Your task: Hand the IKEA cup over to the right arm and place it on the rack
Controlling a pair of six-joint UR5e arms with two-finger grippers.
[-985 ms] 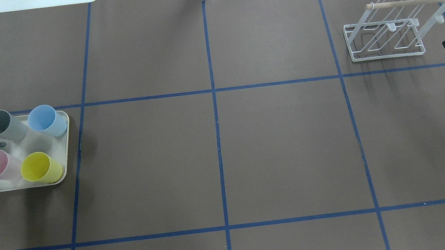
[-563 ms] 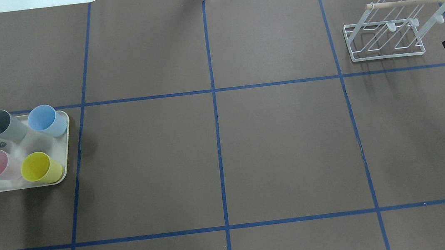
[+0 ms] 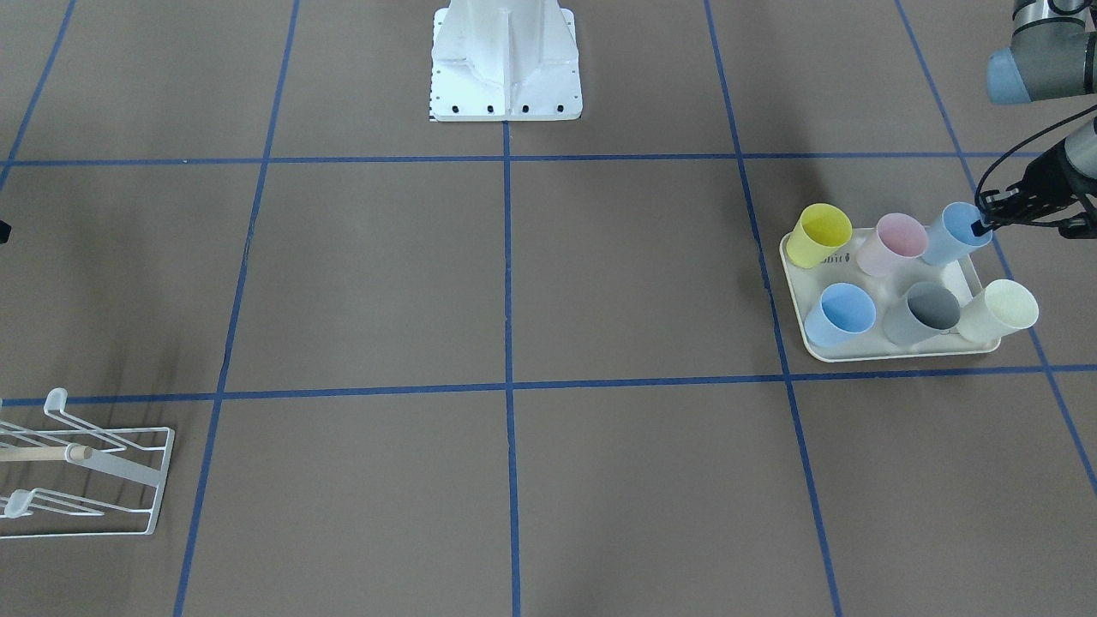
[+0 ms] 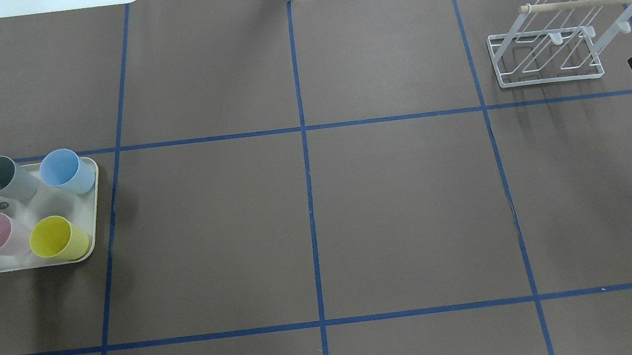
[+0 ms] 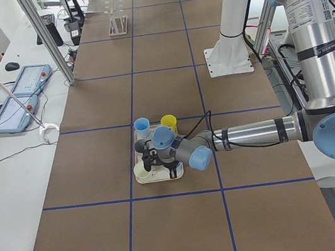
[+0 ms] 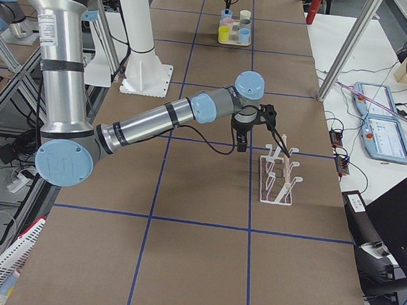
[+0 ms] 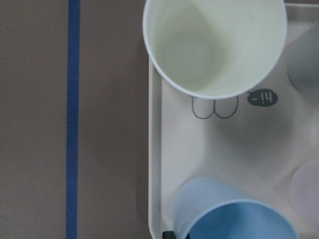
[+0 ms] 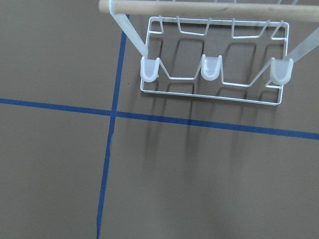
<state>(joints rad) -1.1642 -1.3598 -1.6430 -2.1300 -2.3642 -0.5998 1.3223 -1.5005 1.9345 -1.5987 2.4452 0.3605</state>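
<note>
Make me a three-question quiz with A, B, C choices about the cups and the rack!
1. Where do the cups stand? A on the tray; B on the bare table; C stacked inside one another.
2. How many cups are there? A four; B six; C eight.
3. What hangs on the rack? A nothing; B one cup; C three cups.
Answers: 1 A, every cup sits inside the tray's rim. 2 B, the front-facing view shows two rows of three. 3 A, all the pegs are bare.
</note>
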